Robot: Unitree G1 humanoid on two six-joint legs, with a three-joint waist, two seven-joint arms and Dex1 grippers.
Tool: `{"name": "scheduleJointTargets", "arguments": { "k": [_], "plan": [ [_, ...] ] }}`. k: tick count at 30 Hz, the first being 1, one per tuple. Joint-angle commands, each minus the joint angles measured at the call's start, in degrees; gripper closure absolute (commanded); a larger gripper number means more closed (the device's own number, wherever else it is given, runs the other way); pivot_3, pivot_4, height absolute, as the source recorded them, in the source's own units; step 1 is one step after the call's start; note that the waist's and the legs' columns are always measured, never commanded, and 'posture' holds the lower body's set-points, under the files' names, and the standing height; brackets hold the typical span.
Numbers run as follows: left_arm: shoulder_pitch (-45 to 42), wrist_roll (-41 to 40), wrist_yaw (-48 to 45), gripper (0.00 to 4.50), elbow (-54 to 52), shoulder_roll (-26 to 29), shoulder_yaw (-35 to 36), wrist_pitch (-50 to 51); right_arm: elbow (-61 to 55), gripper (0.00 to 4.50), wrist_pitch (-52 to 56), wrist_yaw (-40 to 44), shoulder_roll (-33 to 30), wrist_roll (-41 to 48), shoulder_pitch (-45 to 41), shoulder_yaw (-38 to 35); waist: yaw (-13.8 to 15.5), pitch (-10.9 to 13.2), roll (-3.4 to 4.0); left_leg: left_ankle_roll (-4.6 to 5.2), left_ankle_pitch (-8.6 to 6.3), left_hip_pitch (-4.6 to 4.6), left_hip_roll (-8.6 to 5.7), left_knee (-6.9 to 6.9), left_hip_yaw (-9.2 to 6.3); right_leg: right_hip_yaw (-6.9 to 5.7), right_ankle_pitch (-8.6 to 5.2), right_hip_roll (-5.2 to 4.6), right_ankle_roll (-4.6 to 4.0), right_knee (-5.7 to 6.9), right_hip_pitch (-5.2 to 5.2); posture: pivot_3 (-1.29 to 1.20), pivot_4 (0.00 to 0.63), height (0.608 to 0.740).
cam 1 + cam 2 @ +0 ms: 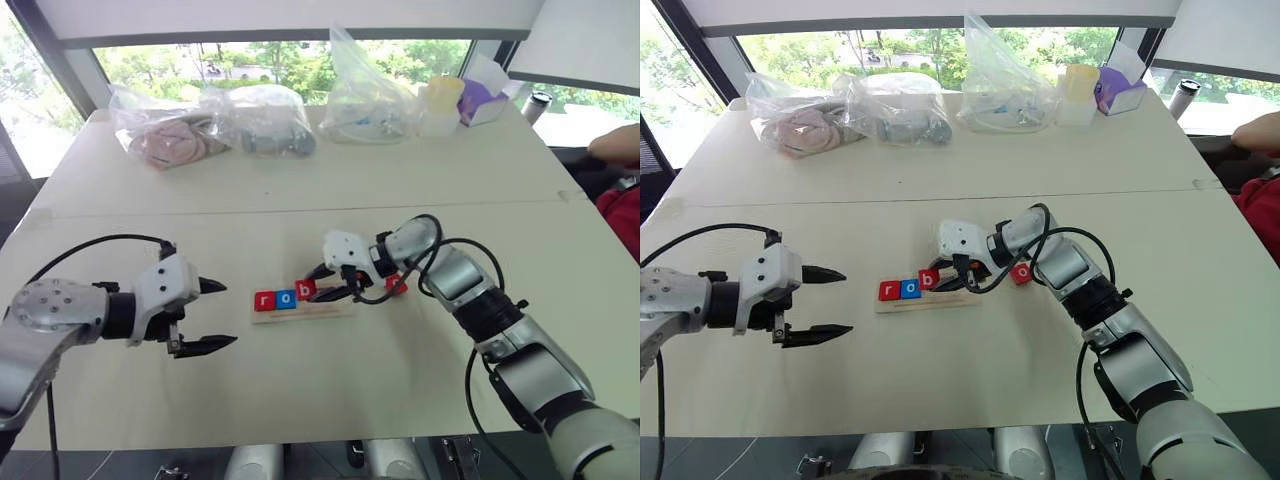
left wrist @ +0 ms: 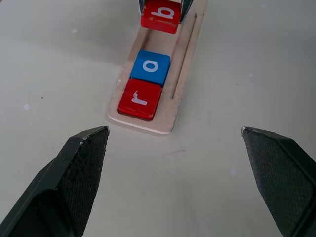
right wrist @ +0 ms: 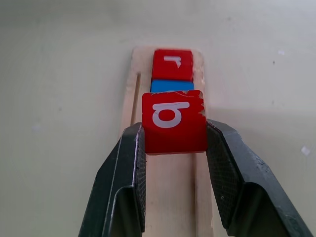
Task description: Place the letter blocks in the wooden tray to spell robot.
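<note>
letter blocks: three at the tray, one beside it

letter blocks near the centre of the head views, on the pale worktop. wooden tray lying lengthwise left to right, just below frame centre. red "r" block at the tray's left end, blue "o" block touching it on the right. red "b" block next in line, clamped between the two black fingers of the right pincer, over the tray right after the blue one; cannot tell whether it rests on the tray floor or sits slightly above. right part of the tray bare. another red block with a white "o" on the worktop just right of the tray, partly hidden behind the right arm in the left eye view.

right pincer closed on the "b" block, reaching in from the right side of the frame, wrist bent toward the left, black cable looping around it.

left pincer at the left of the frame, well apart from the tray's left end, spread wide and holding nothing, fingertips pointing right toward the tray. in the left wrist view, both fingers flanking bare worktop, with the tray's "r" end beyond them.

clear plastic bags with goods along the upper edge of the worktop, a purple box and a pale cup at upper right. a person's arm at the right edge.
</note>
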Motion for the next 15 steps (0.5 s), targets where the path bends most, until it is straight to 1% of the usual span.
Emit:
{"name": "scheduleJointTargets", "arguments": {
  "k": [1,7,15],
  "plan": [
    [-0.27,-0.96,0.88,0.00,-1.57,-0.27,1.53,0.22,-1.02,3.36,-1.21,0.50,-0.03,-0.84,-0.18,-0.94,0.00,0.00,0.00,0.00,0.00,0.01,0.00,0.00,0.00,0.00,0.00,0.00,0.00,0.02,0.00,0.00,0.150,0.740],
    [-3.16,-1.62,2.05,0.00,-1.05,-1.99,-0.37,0.34,-1.24,3.36,-0.54,-0.95,0.78,-2.21,0.77,-0.79,0.00,0.00,0.00,0.00,0.00,0.03,-0.02,0.00,0.00,0.00,0.01,0.02,-0.01,0.05,0.00,0.00,0.150,0.740],
    [-4.80,-1.13,2.20,0.00,-0.27,-2.50,-1.67,0.50,1.22,3.36,-1.40,-2.23,2.58,-5.08,0.46,-0.46,-0.07,0.00,0.00,0.00,0.00,0.03,-0.04,0.00,0.00,0.00,0.02,0.05,0.01,0.05,0.00,0.00,0.150,0.740]
  ]
}}
